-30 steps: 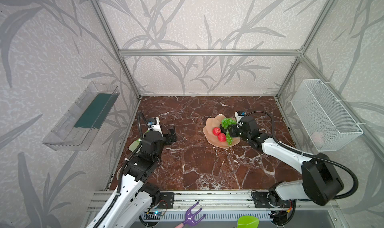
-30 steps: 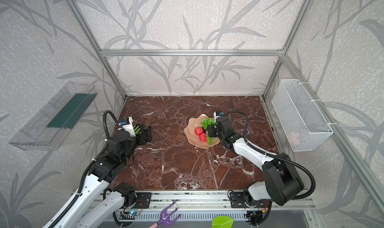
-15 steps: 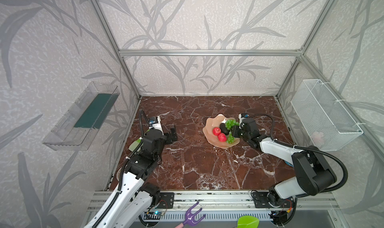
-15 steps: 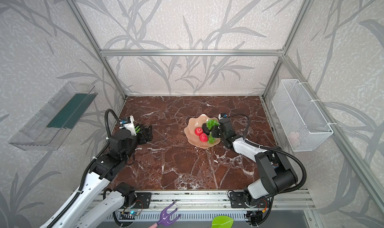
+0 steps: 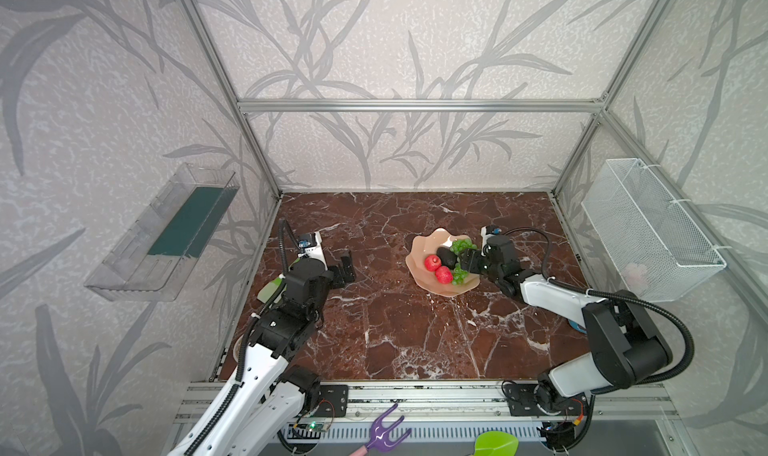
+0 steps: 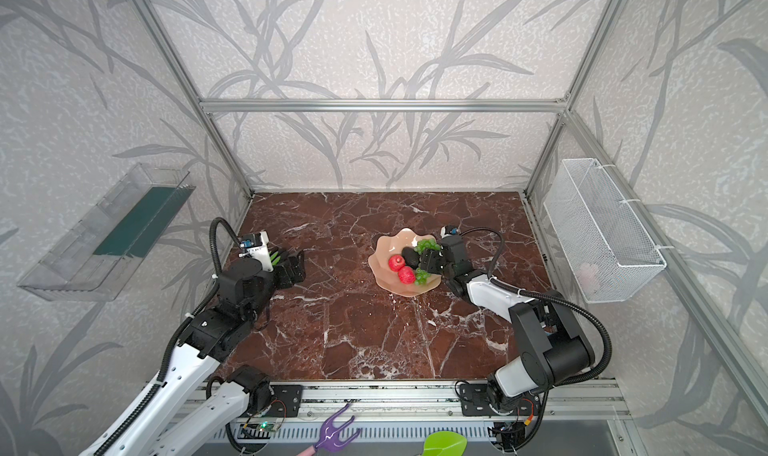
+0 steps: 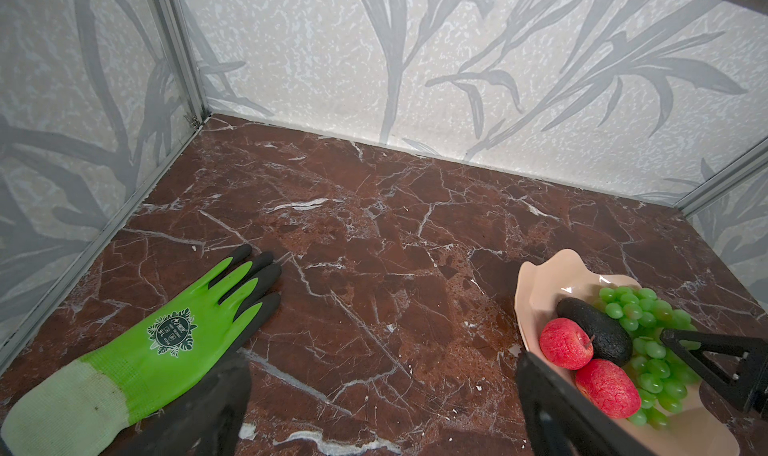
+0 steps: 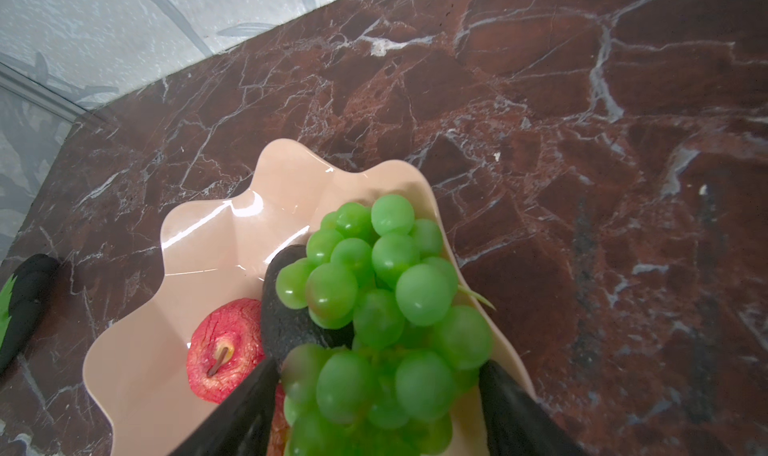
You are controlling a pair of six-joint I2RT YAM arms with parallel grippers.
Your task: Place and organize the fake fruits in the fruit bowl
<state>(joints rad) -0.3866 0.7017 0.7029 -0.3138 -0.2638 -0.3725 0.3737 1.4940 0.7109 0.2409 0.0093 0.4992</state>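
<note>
Left wrist view: badge [image 7: 171, 332] on glove [image 7: 124, 366] has illegible lettering

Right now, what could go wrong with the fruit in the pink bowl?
1. The right end effector has its jaws open on either side of the grapes; lifting away, it might snag the bunch and drag it out of the bowl.
2. The grapes lie right at the bowl's wavy rim, partly piled on the avocado, so a nudge could tip them onto the table.
3. The avocado lies against an apple; a bump might roll both.
</note>
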